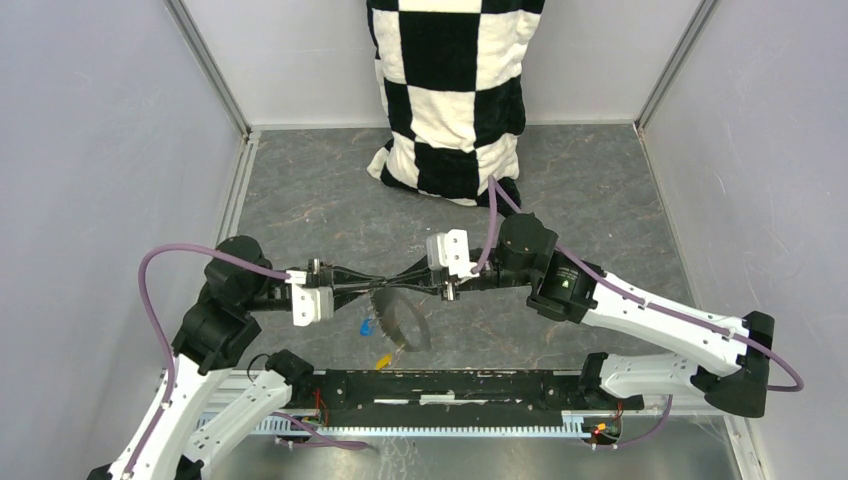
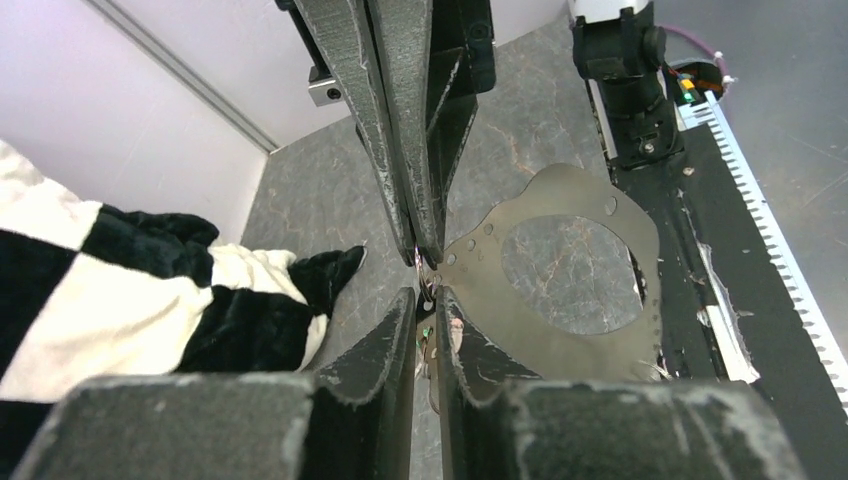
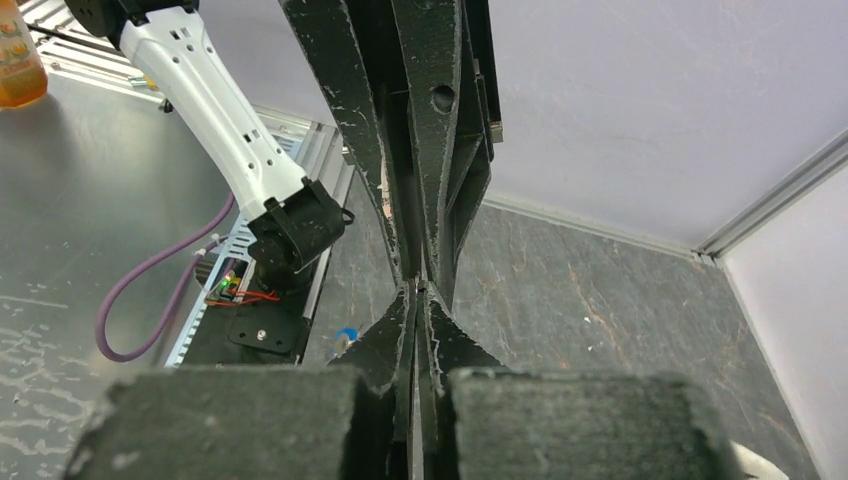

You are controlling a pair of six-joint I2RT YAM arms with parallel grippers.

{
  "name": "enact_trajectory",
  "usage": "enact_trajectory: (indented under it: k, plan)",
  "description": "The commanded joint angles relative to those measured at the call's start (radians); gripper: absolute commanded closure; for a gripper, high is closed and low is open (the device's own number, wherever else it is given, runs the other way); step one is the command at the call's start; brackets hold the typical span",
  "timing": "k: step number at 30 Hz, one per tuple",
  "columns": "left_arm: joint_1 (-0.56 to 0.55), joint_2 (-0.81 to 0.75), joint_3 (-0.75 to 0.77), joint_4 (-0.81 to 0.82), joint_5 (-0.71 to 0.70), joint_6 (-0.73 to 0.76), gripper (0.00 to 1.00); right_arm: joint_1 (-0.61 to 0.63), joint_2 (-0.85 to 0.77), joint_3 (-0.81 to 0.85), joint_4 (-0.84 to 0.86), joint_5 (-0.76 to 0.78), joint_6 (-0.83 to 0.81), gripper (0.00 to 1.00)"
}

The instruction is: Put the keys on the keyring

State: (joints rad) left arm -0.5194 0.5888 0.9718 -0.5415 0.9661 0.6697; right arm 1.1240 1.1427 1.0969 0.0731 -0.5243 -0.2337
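Fingertips meet over the hanging keyring

The left fingers (image 2: 385, 350) and right fingers (image 3: 385, 340) touch tip to tip above the tabletop (image 1: 300, 200). The right pair is pressed together; the left pair stands a slit apart, its grip unclear. The keyring (image 1: 408, 322) dangles beneath them, with the blue key (image 1: 368, 325) and yellow key (image 1: 382, 358) beside it.

You can't make out the thin ring (image 2: 428, 275) where both pairs of fingertips (image 2: 425, 225) meet at the keyring's (image 2: 480, 292) edge; it is too small to tell which pair grips it. A green speck (image 2: 425, 331) sits mostly hidden between the left fingers (image 2: 385, 350). In the right wrist view, a finger (image 3: 385, 345) covers most of the blue key (image 3: 346, 335). The cloth (image 1: 450, 90) runs off the top edge.
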Motion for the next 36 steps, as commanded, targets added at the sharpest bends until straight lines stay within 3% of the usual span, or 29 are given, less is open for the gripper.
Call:
enact_trajectory:
  k: [1, 8, 17, 20, 23, 26, 27, 33, 36]
  plan:
    - [-0.004, -0.008, -0.033, 0.083, -0.041, -0.077, 0.83, 0.006, 0.012, 0.07, 0.018, 0.025, -0.012, 1.0]
    - [-0.004, -0.006, -0.048, 0.134, -0.069, -0.123, 0.88, 0.021, 0.027, 0.077, -0.002, 0.062, -0.01, 1.0]
    - [-0.004, -0.041, -0.06, 0.141, -0.083, -0.125, 0.82, 0.036, 0.039, 0.086, -0.025, 0.109, -0.022, 1.0]
    - [-0.002, -0.048, -0.063, 0.156, -0.102, -0.135, 0.85, 0.042, 0.045, 0.089, -0.03, 0.111, -0.022, 1.0]
    - [-0.003, -0.053, -0.066, 0.156, -0.109, -0.127, 0.98, 0.044, 0.045, 0.09, -0.03, 0.113, -0.023, 1.0]
    - [-0.004, -0.07, -0.08, 0.152, -0.116, -0.105, 0.98, 0.048, 0.042, 0.093, -0.032, 0.107, -0.018, 0.99]
    - [-0.003, -0.076, -0.086, 0.148, -0.112, -0.095, 0.98, 0.049, 0.04, 0.096, -0.03, 0.103, -0.01, 0.96]
    - [-0.003, -0.095, -0.085, 0.107, 0.066, -0.007, 0.98, 0.044, -0.024, 0.106, -0.034, 0.176, 0.007, 0.51]
    - [-0.004, -0.077, -0.061, 0.079, 0.137, 0.024, 0.98, 0.038, -0.064, 0.095, -0.031, 0.189, 0.004, 0.41]
